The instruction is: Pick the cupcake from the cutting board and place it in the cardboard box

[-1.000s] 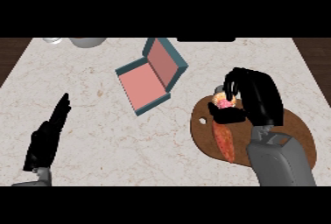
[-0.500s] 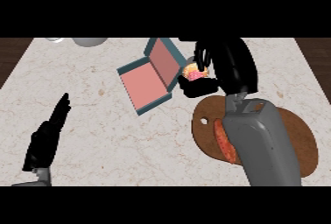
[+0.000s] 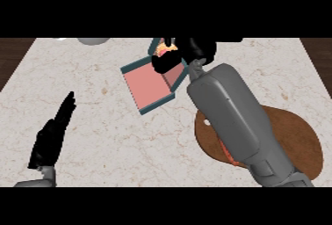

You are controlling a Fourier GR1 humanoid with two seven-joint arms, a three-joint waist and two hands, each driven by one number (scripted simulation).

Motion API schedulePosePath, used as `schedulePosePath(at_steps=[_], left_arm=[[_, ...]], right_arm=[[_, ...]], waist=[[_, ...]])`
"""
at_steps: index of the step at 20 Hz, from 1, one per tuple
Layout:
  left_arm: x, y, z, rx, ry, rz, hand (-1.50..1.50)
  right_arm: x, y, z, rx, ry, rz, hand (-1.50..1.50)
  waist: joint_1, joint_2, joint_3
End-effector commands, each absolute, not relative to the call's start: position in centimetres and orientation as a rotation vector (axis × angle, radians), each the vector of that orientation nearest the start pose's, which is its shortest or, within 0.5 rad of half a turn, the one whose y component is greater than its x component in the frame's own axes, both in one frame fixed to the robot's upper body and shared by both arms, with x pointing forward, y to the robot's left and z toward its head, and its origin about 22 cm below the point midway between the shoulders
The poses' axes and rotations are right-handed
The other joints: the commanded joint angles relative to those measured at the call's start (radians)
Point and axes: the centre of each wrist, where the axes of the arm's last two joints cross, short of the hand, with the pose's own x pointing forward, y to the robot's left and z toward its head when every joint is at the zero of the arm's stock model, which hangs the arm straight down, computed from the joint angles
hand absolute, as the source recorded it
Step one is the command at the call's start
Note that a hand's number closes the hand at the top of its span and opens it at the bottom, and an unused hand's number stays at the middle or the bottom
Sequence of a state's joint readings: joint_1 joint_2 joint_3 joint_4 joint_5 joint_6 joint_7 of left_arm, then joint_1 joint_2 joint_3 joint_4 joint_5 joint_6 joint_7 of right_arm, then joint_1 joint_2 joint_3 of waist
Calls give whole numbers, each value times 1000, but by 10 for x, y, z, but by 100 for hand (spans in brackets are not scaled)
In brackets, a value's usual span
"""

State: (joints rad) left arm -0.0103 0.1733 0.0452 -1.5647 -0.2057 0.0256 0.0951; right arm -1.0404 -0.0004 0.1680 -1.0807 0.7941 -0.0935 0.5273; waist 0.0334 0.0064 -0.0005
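Since half a second ago your right hand (image 3: 188, 52) has carried the small orange-frosted cupcake (image 3: 166, 48) further up the view, off the round brown wooden cutting board (image 3: 295, 136) and over the far end of the open teal-walled cardboard box with pink inner faces (image 3: 152, 85). Black fingers curl round the cupcake and hide most of it; only a bit of orange and pale top shows at the hand's left side. You can't tell whether it touches the box floor or is held above it. The grey right forearm (image 3: 236, 118) runs from the lower right diagonally up to the box, crossing the cutting board's left part and covering it; an orange-red strip (image 3: 227, 151) peeks out on the board beside the arm.

Your left hand (image 3: 55, 134) sits at the lower left on the pale marble-patterned counter (image 3: 97, 114), same spot as before, fingers straight and pressed together, pointing up the view, holding nothing, well apart from the box.

At the top edge a grey rounded object (image 3: 94, 41) is partly cut off, left of the box
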Motion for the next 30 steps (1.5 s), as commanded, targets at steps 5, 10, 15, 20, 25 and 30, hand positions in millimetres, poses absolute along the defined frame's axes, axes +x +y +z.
schedulePosePath(at_steps=[5,10,15,20,25,30], left_arm=[[248,292,15,349,-1470,-249,0],[267,261,12,330,-1488,-267,0],[263,264,15,311,-1489,-292,0],[264,270,15,318,-1500,-291,0],[262,255,14,305,-1497,-277,0],[259,270,12,347,-1469,-249,0]], right_arm=[[426,-26,173,-763,-1539,801,150],[435,-34,138,-808,-1440,808,150],[441,-47,120,-743,-1385,722,-150],[439,-52,109,-695,-1470,590,-150],[444,-51,135,-666,-1635,264,-150],[446,-67,134,-544,-1697,43,-150]], waist=[[24,7,-1],[55,21,-1],[66,23,0],[75,24,0],[62,24,2],[21,14,2]])
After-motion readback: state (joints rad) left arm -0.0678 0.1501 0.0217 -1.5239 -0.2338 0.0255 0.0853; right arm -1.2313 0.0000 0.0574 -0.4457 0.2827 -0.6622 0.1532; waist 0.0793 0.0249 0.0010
